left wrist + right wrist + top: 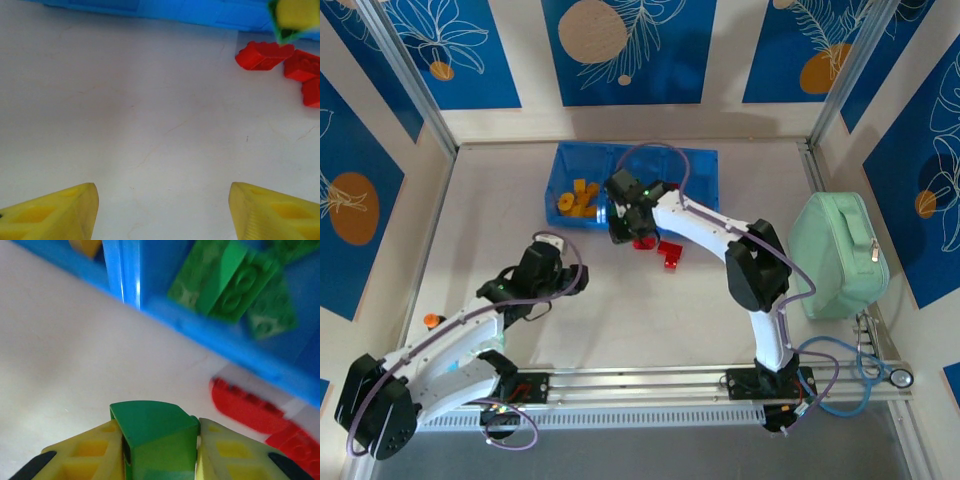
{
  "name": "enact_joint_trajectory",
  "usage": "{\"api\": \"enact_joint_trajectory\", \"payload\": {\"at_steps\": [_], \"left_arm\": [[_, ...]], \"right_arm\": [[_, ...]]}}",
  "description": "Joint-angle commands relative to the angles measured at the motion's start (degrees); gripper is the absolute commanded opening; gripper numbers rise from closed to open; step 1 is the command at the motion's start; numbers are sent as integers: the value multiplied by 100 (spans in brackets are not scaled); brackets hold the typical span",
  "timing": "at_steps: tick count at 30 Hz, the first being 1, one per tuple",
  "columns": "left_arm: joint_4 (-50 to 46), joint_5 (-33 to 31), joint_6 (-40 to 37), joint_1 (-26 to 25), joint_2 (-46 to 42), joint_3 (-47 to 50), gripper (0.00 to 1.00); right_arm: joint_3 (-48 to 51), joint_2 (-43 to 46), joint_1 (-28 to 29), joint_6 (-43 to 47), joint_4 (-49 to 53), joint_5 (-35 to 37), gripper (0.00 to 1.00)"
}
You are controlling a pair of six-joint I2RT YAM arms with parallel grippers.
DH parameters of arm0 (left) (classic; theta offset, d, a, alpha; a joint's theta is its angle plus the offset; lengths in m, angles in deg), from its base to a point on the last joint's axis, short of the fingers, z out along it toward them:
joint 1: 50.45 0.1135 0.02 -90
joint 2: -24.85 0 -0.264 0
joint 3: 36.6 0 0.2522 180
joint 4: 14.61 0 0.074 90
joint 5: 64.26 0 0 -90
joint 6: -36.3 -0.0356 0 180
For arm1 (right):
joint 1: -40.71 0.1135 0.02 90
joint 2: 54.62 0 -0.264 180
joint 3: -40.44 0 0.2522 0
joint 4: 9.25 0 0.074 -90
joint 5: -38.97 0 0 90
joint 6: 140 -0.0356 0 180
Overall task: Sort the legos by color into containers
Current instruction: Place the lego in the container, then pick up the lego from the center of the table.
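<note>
My right gripper [159,432] is shut on a green lego [155,432], low over the table just in front of the blue tray [210,335]. In the top view it [620,228] hangs at the tray's near edge. Green legos [235,285] lie in the compartment ahead, and orange legos [578,198] fill the left compartment. Three red legos [262,54] [302,65] [312,92] lie loose on the table near the tray. My left gripper [162,205] stands open over bare table, left of the red legos, nothing between its fingers [60,212].
A mint-green zippered case [838,255] stands at the right side of the table. The tray [570,160] sits at the back centre. Walls with blue panels close in the table on three sides.
</note>
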Motion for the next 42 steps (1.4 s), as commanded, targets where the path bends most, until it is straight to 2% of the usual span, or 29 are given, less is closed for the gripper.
{"api": "enact_joint_trajectory", "payload": {"at_steps": [1, 8, 14, 16, 20, 22, 28, 35, 42], "left_arm": [[-93, 57, 93, 28, -129, 92, 69], [-363, 36, 277, 19, -589, 293, 69], [-633, -53, 324, 19, -933, 375, 69], [-677, -75, 330, 19, -997, 397, 69], [-676, -93, 313, 19, -1019, 397, 69], [-648, -93, 309, 18, -1003, 382, 69], [-603, -86, 317, 18, -985, 402, 69], [-526, 8, 359, 18, -979, 483, 69], [-92, 265, 330, 10, -623, 474, 70]], "right_arm": [[-754, -348, -228, 343, 432, 66, 33], [-2339, -1240, -523, 540, 950, 96, 33], [-3179, -1824, -644, 582, 1295, 230, 34], [-3373, -1919, -653, 581, 1403, 329, 39], [-3459, -1834, -623, 593, 1436, 508, 57], [-3408, -1719, -590, 623, 1420, 614, 62], [-2758, -1073, -535, 648, 1148, 699, 63], [-932, 185, -629, 456, 468, 607, 64], [922, 1323, -820, 157, -42, 519, 70]]}}
